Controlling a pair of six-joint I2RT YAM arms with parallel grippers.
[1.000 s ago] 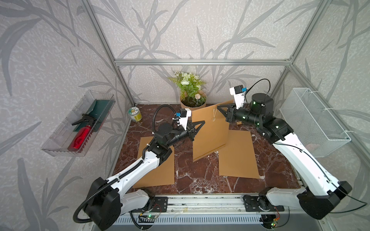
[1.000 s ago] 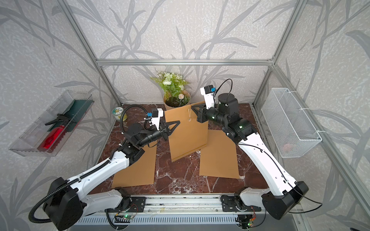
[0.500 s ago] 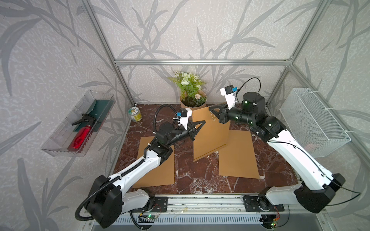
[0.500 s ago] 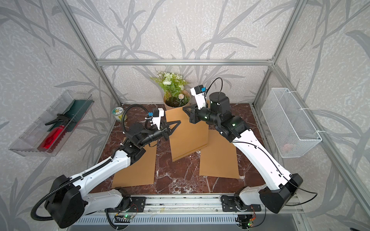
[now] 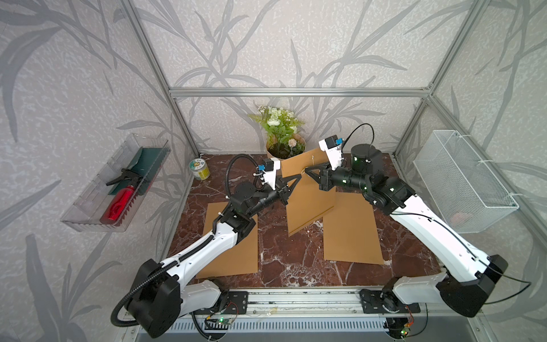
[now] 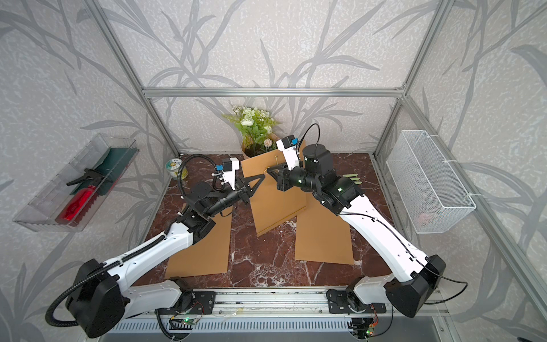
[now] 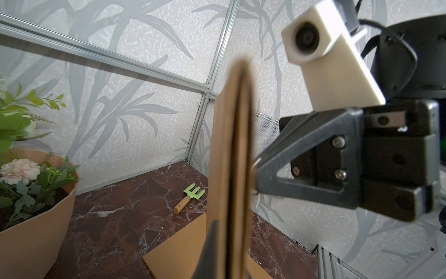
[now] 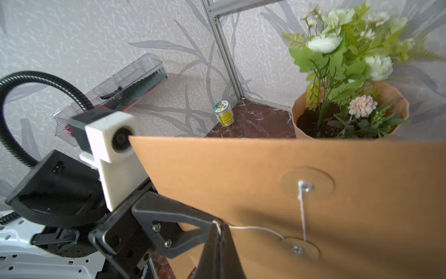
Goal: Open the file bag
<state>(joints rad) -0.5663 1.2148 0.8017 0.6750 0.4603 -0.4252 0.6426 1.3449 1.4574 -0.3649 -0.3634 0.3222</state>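
File bag [image 5: 310,204] upright (flap [image 8: 241,174] uppermost)

At the back of the marble tabletop [image 5: 284,260] you see a potted plant [image 5: 279,130] with white flowers, a yellow-labelled jar [image 5: 199,169] and a green hand rake [image 7: 190,196]. The left wall's clear tray [image 5: 85,220] holds a red spray bottle [image 5: 118,202]. A wire basket [image 5: 461,177] hangs on the right wall.

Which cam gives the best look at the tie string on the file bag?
Right wrist. The string is close and sharp, running between both discs and off to the right tool, shut on it. In both top views it's only a faint thread. Left wrist sees the file bag edge-on, closure face hidden.
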